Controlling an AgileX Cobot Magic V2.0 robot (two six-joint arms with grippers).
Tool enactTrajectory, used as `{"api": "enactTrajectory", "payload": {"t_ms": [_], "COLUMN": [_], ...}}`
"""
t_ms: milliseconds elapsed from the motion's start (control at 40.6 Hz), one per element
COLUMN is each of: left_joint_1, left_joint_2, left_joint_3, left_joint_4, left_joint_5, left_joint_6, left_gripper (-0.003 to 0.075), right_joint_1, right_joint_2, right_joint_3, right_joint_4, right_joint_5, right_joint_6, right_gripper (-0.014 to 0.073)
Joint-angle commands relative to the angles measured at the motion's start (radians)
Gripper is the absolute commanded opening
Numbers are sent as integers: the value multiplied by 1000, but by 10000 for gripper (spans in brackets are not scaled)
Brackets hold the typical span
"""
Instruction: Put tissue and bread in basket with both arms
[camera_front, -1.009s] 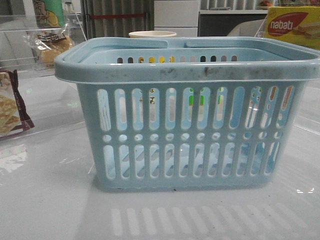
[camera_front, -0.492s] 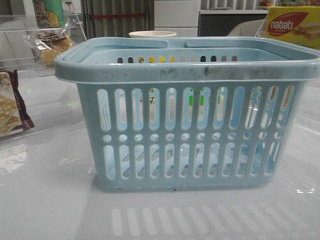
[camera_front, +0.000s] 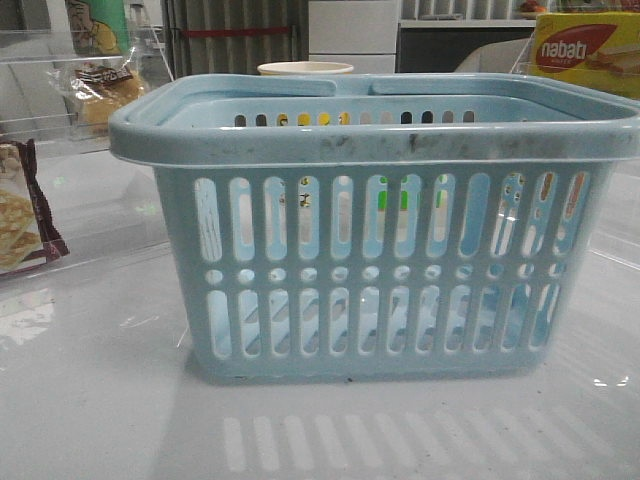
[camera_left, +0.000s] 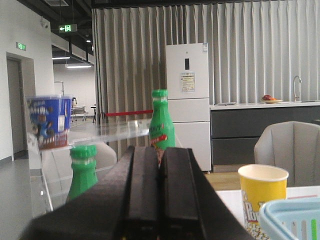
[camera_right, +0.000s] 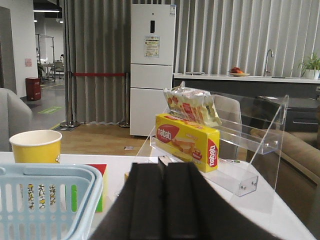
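The slotted light-blue plastic basket looks empty; bagged golden-brown bread sits shelved; both grippers are pressed together, holding nothing.

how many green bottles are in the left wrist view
2: one green bottle on the clear shelf, another beneath it. Others may be hidden behind the shut left gripper.

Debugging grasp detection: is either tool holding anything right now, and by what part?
Nothing held. The left tool and right tool both have their fingers pressed together with nothing between them. The bread sits untouched on the shelf beyond the basket.
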Motion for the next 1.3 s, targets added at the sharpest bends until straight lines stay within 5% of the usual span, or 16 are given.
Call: {"api": "enactTrajectory", "payload": {"t_ms": [0,197,418,738,984,1058,1280], "left_joint_1": [-5,-5,-5,-5,-5,-5,-5], "left_joint_2": [94,256,390,523,574,578,578], "left_joint_3": [-143,-316,-329,-327,-327,-327,-327], "left_joint_4": [-3,-17,-17,-17,-17,-17,-17], "left_joint_5": [34,297,504,534,532,532,526], "left_joint_6": [0,0,0,0,0,0,0], "left_gripper": [92,92,92,122,459,459,454], "right_joint_1": [-2,-2,-2,-2,-2,-2,-14], "right_joint_2": [93,278,441,592,649,658,707], "right_joint_3": [-149,-342,-356,-309,-308,-308,-329], "right_joint_4": [-7,-7,-7,-7,-7,-7,-60], "right_joint_5": [44,296,421,466,472,472,449], "right_joint_6": [-8,-8,-8,-14,-19,-19,-12], "right_gripper": [57,57,57,66,456,523,519]}}
